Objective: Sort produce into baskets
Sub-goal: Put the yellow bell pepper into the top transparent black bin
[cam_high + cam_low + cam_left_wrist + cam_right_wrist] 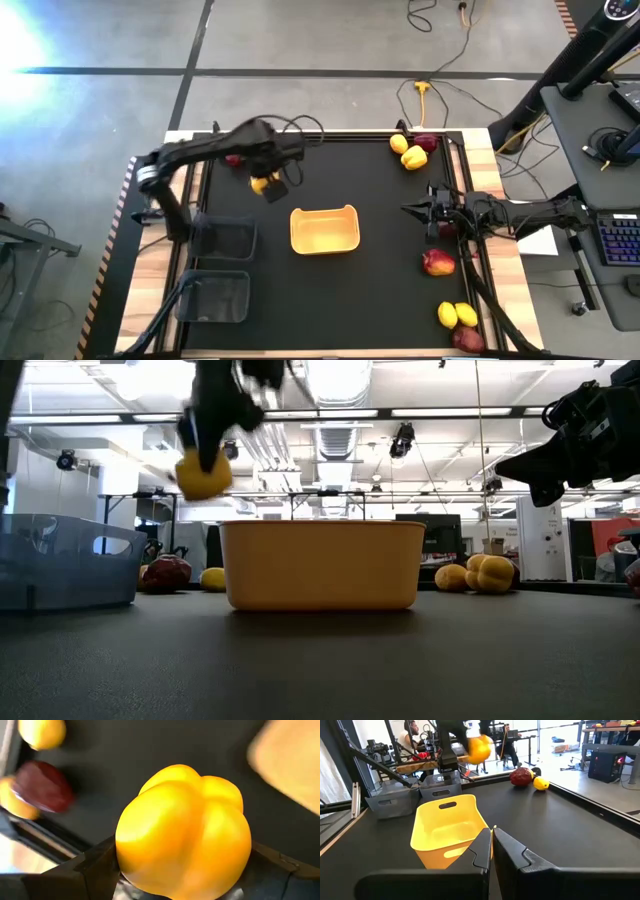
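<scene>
My left gripper (268,184) is shut on a blocky yellow bell pepper (185,830), held in the air left of and beyond the yellow-tan tray (324,230); the low view shows the pepper (203,473) above the tray's rim height. My right gripper (408,209) is shut and empty, hovering right of the tray (450,830). Two dark see-through bins (222,238) (215,297) stand on the table left of the tray. Other produce lies on the table. My left gripper pinches the yellow bell pepper between its two fingers (100,865), one on each of the pepper's opposite sides (125,855). The pepper is lifted clear of the table and hangs below the arm (203,473).
A red fruit (234,160) and a yellow piece lie at the far left. Two yellow pieces (408,150) and a red one (426,143) lie at the far right. A red-yellow fruit (438,262) and more produce (457,316) lie near the right edge.
</scene>
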You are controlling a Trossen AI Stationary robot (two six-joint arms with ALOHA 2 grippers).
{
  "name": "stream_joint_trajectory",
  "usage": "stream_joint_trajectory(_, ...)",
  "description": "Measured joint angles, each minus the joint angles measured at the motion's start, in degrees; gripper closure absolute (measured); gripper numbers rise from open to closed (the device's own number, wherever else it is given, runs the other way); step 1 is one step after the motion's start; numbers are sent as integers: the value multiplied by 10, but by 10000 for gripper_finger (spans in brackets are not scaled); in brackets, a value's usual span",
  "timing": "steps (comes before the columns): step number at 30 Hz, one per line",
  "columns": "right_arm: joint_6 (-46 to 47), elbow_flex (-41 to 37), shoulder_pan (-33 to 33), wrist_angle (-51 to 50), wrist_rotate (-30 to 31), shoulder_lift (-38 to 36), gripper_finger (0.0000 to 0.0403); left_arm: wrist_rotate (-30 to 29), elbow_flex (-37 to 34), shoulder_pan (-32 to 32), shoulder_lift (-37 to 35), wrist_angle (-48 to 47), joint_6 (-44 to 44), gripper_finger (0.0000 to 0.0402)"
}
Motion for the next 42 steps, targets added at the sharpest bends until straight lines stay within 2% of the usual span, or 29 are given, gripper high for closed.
stream_joint_trajectory(6,0,0,0,0,0,0,393,7,-56,-140,-89,0,-162,96)
stream_joint_trajectory(11,0,0,0,0,0,0,393,-20,-159,-237,-149,0,-290,95)
stream_joint_trajectory(15,0,0,0,0,0,0,393,-11,-256,-275,-190,10,-372,87)
stream_joint_trajectory(23,0,0,0,0,0,0,393,91,-424,-277,-225,125,-413,83)
stream_joint_trajectory(28,0,0,0,0,0,0,393,100,-483,-276,-214,131,-420,82)
stream_joint_trajectory(33,0,0,0,0,0,0,393,100,-498,-274,-206,156,-422,74)
stream_joint_trajectory(42,0,0,0,0,0,0,393,119,-490,-254,-205,148,-445,25)
